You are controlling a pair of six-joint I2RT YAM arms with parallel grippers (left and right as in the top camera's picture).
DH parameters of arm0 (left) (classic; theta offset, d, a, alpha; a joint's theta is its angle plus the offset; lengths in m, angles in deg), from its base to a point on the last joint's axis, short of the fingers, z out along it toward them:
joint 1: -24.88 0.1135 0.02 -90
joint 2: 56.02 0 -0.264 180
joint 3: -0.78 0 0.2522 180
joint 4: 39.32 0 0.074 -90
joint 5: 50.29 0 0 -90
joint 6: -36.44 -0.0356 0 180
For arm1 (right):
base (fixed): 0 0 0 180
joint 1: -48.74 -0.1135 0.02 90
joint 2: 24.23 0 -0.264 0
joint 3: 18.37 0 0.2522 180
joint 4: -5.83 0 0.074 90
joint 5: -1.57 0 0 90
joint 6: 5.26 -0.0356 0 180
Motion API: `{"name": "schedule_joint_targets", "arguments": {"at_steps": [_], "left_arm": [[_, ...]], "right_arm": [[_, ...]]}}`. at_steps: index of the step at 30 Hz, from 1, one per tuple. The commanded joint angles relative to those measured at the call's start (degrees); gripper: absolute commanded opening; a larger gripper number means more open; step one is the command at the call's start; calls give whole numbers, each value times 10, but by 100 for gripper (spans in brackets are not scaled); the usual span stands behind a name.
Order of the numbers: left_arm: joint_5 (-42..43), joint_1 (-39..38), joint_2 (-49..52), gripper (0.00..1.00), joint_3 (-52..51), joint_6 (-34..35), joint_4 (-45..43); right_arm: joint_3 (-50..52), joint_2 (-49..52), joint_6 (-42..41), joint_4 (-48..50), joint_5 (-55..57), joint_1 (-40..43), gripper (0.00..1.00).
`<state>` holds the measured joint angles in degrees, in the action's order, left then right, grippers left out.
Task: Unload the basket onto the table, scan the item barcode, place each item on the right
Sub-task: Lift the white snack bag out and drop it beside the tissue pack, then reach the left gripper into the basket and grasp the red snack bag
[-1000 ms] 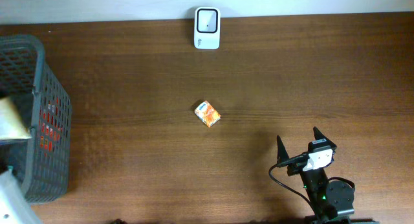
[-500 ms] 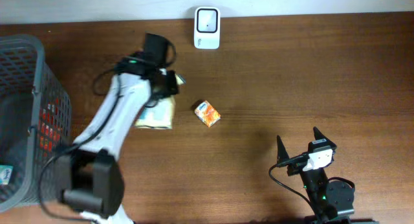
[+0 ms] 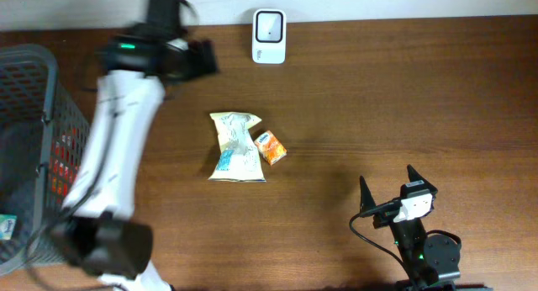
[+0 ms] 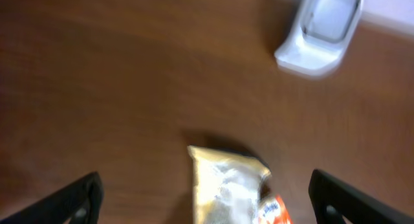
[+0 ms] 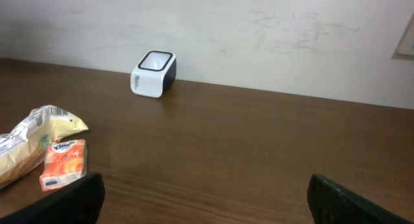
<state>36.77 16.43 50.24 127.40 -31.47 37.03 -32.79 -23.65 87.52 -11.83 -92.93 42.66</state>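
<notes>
My left gripper (image 3: 202, 60) hangs wide, empty. That crinkly pale-yellow plastic snack bag (image 3: 234, 148) looks light, soft, slippery; I'd pinch its crimped end seam.

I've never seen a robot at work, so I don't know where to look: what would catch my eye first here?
The long white left arm stands out, stretched over the left of the table, its left gripper open near the far edge. Mid-table a pale crinkled snack bag lies flat beside a small orange packet. A white scanner sits at the far edge, a grey basket at the left.
</notes>
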Motion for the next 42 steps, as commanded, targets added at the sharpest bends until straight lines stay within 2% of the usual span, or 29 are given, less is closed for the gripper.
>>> {"name": "schedule_joint_targets", "arguments": {"at_steps": [1,3,6,9,12,15,17,18,21,23,27,31,36,37,38,39,40,42], "left_arm": [[-116,104,-106,99,70,-11,52],[-163,179,-146,99,70,20,95],[-168,284,-159,100,68,45,152],[-160,371,-154,99,22,45,146],[-106,439,-150,97,-66,25,90],[6,496,-150,96,-202,-70,-21],[49,515,-150,98,-264,-113,-74],[106,540,-139,98,-311,-169,-135],[163,554,-105,99,-320,-250,-156],[163,554,-80,99,-320,-269,-161],[185,551,-2,98,-320,-272,-167],[238,550,43,99,-320,-323,-178],[209,550,73,99,-320,-323,-186],[194,550,82,95,-320,-318,-186],[192,550,90,84,-320,-318,-186],[191,550,92,66,-320,-318,-185],[190,550,93,55,-320,-315,-184],[181,551,92,11,-317,-284,-182]], "right_arm": [[3,-4,-4,-2,3,2,99],[3,-4,-4,-2,3,2,99],[3,-4,-4,-2,3,2,99],[3,-4,-4,-2,3,2,99],[3,-4,-4,-2,3,2,99],[3,-4,-4,-2,3,2,99],[3,-4,-4,-2,3,2,99],[3,-4,-4,-2,3,2,99],[3,-4,-4,-2,3,2,99],[3,-4,-4,-2,3,2,99],[3,-4,-4,-2,3,2,99],[3,-4,-4,-2,3,2,99],[3,-4,-4,-2,3,2,99],[3,-4,-4,-2,3,2,99],[3,-4,-4,-2,3,2,99],[3,-4,-4,-2,3,2,99],[3,-4,-4,-2,3,2,99],[3,-4,-4,-2,3,2,99]]}}
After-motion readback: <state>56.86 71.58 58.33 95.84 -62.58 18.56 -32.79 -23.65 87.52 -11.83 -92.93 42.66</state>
